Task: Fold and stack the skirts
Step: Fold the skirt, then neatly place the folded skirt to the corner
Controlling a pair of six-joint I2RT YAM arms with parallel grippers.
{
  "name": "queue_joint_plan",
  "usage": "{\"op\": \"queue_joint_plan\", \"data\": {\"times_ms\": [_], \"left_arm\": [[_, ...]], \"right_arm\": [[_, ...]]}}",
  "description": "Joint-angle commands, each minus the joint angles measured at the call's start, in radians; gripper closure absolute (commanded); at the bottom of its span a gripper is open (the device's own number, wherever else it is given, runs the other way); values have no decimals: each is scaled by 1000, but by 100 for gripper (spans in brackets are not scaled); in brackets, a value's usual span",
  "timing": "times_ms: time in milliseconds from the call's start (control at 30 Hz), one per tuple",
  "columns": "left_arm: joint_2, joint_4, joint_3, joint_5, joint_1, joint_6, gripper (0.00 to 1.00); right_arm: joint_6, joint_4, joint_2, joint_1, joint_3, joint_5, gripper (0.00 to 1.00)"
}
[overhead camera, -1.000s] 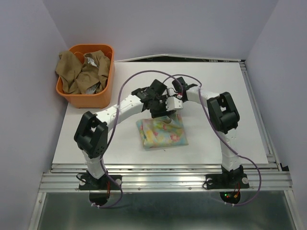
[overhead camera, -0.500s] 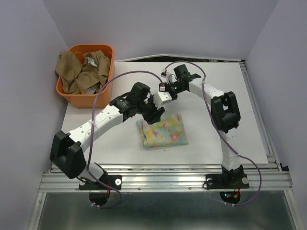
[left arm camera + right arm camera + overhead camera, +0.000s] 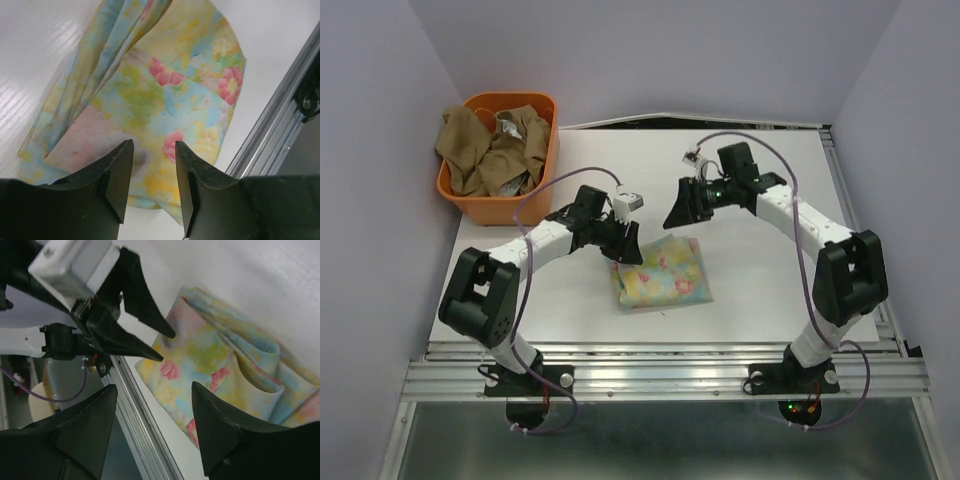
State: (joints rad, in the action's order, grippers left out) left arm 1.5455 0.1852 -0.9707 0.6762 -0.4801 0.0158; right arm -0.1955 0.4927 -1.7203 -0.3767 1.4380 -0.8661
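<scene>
White table [image 3: 770, 290] first: plenty of bare top to the right of and beyond the right jaws, with a metal rail along the near edge, seen close past the left jaws in the left wrist view. Orange plastic basket [image 3: 500, 208] well off to the left of and beyond the left jaws, heaped with a tan-brown skirt [image 3: 470, 150]; cannot tell if a plaid one is buried in there. Pastel floral skirt [image 3: 660, 275] folded into a rough rectangle, lying flat on the table just ahead of and under the left jaws, and on the near side of the right jaws. Probably light, soft, limp and not fragile, with plies likely to slide and fall open. Best to pinch through all layers at a folded edge or corner, not the middle of the top ply. Flat smooth panel toward the rail side, looser pleated folds on the side away from it, so expect bunching there. Left gripper [image 3: 628, 245] parted about halfway, nothing between the fingers, hanging over the skirt's far-left corner; no contact visible. Right gripper [image 3: 678, 210] spread wide, empty, apart from the cloth, near its far edge. Tight gap between the two grippers, so go easy on any inward swing; open room outward on both sides.
</scene>
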Motion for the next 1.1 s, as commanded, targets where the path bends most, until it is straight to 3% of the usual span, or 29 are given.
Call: {"op": "queue_joint_plan", "data": {"times_ms": [0, 100, 267, 467, 567, 733, 800, 833, 1000, 1067], "left_arm": [[70, -64, 29, 25, 20, -27, 51], [128, -72, 20, 14, 24, -31, 50], [200, -38, -22, -58, 40, -24, 50], [154, -10, -106, -93, 41, 36, 43], [98, 8, -198, -142, 40, 68, 31], [-14, 22, -298, -227, 40, 104, 27], [-62, 43, -338, -260, 40, 122, 21], [-74, 74, -350, -288, 40, 151, 3], [-166, 120, -381, -386, 41, 207, 1], [-220, 111, -372, -400, 41, 213, 1]], "right_arm": [[-107, -166, -30, -33, -250, -142, 34], [-93, -181, -105, -33, -281, -154, 35], [-42, -184, -196, -33, -286, -45, 36], [-30, -165, -177, -33, -271, 306, 36], [-13, -125, -160, -33, -267, 535, 35], [70, -100, -125, -22, -287, 746, 35], [116, -95, -102, -7, -295, 786, 35], [134, -88, -95, 11, -301, 817, 35], [185, -48, -16, 39, -260, 857, 29], [211, -2, 39, 39, -197, 797, 22]]}}
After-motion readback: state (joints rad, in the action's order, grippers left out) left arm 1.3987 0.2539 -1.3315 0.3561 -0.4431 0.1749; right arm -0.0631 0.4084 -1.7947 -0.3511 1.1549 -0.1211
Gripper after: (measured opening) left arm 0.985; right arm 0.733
